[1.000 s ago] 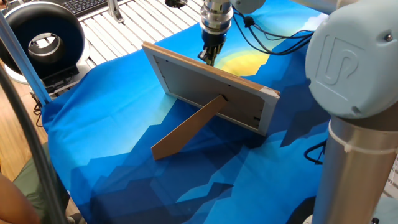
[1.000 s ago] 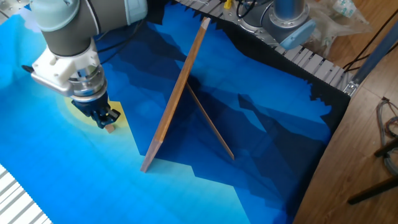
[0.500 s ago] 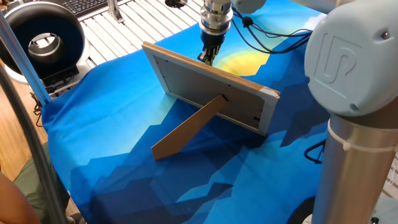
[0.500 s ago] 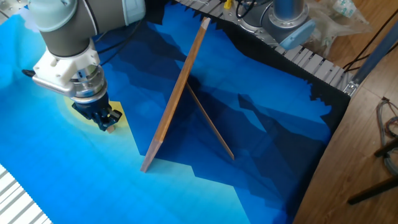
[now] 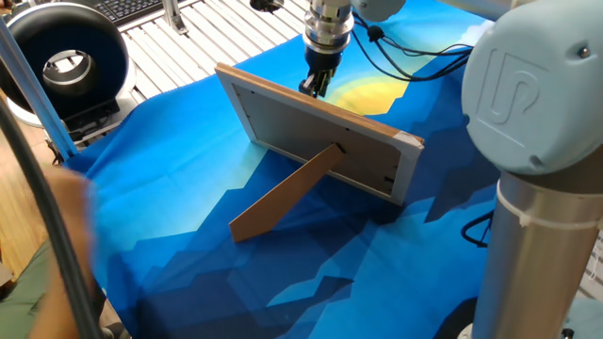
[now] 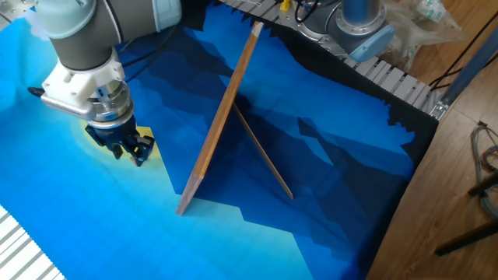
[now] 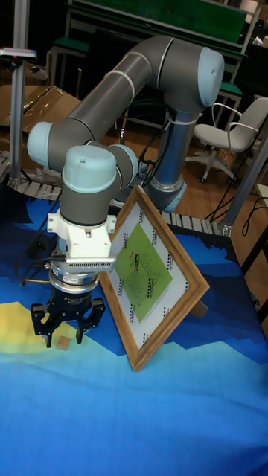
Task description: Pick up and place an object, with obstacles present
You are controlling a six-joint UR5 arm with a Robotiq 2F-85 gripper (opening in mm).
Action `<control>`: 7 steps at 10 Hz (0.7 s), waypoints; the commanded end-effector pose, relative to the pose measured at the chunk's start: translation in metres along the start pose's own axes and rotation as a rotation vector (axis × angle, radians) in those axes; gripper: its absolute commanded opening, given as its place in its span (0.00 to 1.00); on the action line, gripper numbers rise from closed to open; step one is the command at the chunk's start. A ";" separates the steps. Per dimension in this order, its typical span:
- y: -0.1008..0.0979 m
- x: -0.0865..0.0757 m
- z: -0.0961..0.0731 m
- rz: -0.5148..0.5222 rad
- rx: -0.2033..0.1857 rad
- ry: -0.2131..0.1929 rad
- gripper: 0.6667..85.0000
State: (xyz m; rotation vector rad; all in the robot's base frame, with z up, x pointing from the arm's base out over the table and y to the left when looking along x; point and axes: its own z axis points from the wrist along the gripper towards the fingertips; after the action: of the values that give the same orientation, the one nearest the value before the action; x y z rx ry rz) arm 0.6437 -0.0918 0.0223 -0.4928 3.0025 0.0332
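While my gripper (image 7: 65,321) hangs low over the yellow patch of the blue cloth (image 7: 149,416) at the lower left of the tall fixed view, its two fingers stand spread apart and pinch nothing. The small beige cube (image 7: 64,342) lies on the cloth just below and between my fingertips, apart from them. To its right, the picture frame (image 7: 152,279) stands tilted on the cloth, a green sheet on its face. In one fixed view the frame's grey back and its tan prop leg (image 5: 283,193) fill the centre, my claw behind its upper edge.
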 end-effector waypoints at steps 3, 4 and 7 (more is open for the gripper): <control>-0.005 0.004 0.011 0.011 -0.007 -0.041 0.72; -0.004 0.005 0.013 0.020 -0.003 -0.044 0.71; 0.001 0.013 0.018 0.062 0.017 -0.040 0.61</control>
State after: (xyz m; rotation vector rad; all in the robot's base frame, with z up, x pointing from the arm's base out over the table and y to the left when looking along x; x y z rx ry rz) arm 0.6371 -0.0951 0.0069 -0.4493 2.9771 0.0285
